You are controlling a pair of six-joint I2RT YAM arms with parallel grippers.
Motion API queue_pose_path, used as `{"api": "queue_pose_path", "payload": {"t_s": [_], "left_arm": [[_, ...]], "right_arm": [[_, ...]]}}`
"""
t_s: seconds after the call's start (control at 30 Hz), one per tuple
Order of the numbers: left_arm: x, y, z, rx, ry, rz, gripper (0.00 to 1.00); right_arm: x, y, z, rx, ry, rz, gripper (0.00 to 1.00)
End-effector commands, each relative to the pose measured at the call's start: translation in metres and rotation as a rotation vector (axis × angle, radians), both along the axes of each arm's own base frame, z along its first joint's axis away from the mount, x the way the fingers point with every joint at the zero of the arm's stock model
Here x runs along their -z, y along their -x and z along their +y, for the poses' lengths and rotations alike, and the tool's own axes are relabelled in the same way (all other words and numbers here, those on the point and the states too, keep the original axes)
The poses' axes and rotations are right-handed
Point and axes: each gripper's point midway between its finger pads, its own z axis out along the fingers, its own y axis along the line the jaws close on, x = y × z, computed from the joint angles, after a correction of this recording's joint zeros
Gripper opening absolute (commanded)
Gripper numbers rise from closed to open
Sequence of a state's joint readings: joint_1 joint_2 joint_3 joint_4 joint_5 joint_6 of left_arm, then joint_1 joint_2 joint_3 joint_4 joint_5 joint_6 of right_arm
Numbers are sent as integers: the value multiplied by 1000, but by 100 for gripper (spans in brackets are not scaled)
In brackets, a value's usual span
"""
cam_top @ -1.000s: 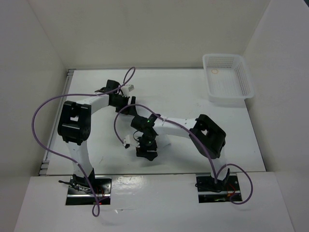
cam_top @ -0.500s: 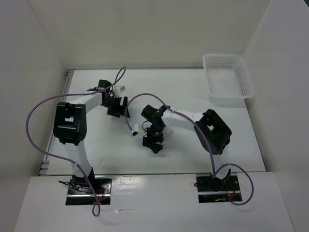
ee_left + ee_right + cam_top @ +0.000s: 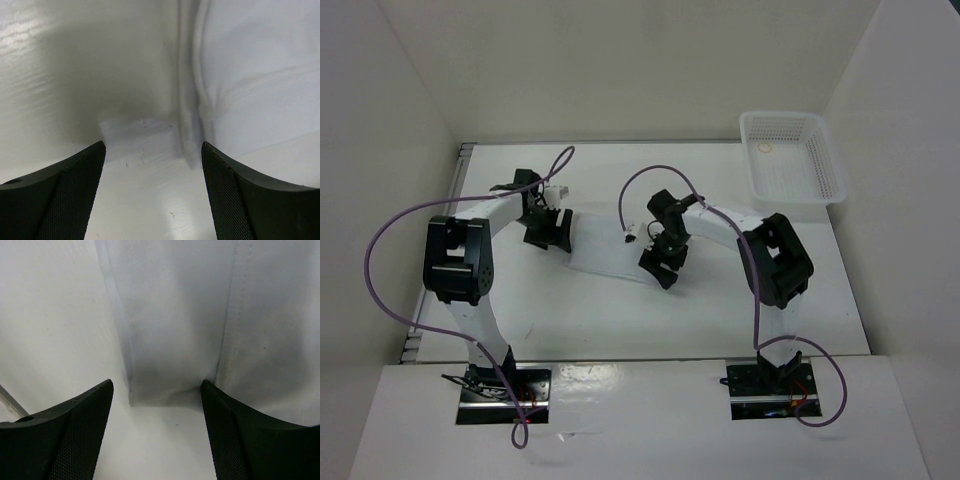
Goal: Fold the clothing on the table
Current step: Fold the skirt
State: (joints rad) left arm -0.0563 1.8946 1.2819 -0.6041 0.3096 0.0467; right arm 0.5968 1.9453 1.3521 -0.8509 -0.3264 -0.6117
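Observation:
The clothing point(image 3: 607, 258) lies flat and pale on the table point(image 3: 720, 315), between the two grippers. My left gripper point(image 3: 548, 235) hovers at its left edge, jaws open and empty. In the left wrist view a hemmed fold of the clothing point(image 3: 240, 75) runs down to a corner just ahead of the left gripper point(image 3: 153, 146). My right gripper point(image 3: 662, 268) stands over the cloth's right end, also open with nothing in it. In the right wrist view the clothing point(image 3: 175, 315) ends in a straight edge just ahead of the right gripper point(image 3: 157, 385).
A white mesh basket point(image 3: 790, 165) sits at the far right corner with a small round thing point(image 3: 765, 150) inside. Purple cables point(image 3: 390, 250) loop off both arms. A metal rail point(image 3: 461, 165) runs along the table's left edge. White walls close in on three sides.
Both grippers have drawn apart from the middle: the left one went left, the right one went right and farther back. The right jaws widened slightly. The cloth now shows between them.

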Motion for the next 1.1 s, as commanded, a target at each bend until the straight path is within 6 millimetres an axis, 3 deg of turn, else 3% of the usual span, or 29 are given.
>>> {"api": "queue_pose_path", "payload": {"t_s": [0.0, 0.1, 0.4, 0.63, 0.73, 0.8, 0.87, 1.07], "left_arm": [[-7, 15, 4, 31, -11, 17, 84], [-7, 20, 3, 42, -4, 25, 84], [-32, 35, -9, 137, -18, -33, 84], [-78, 34, -13, 163, -29, -187, 84], [-89, 25, -20, 167, 9, -251, 84], [-83, 20, -29, 186, 58, -258, 83], [-81, 15, -38, 205, 105, -259, 78], [-77, -27, -49, 244, 134, -309, 72]], "right_arm": [[-7, -18, -18, 54, 71, -54, 76], [-6, -27, -24, 67, 79, -63, 76], [-22, -51, -18, 68, 67, -148, 76], [-81, -56, -2, 96, -54, -217, 76], [-110, -53, 4, 143, -130, -261, 77], [-126, -51, 5, 190, -172, -292, 77], [-133, -50, 4, 245, -206, -294, 77], [-145, -50, -17, 392, -263, -294, 77]]}}
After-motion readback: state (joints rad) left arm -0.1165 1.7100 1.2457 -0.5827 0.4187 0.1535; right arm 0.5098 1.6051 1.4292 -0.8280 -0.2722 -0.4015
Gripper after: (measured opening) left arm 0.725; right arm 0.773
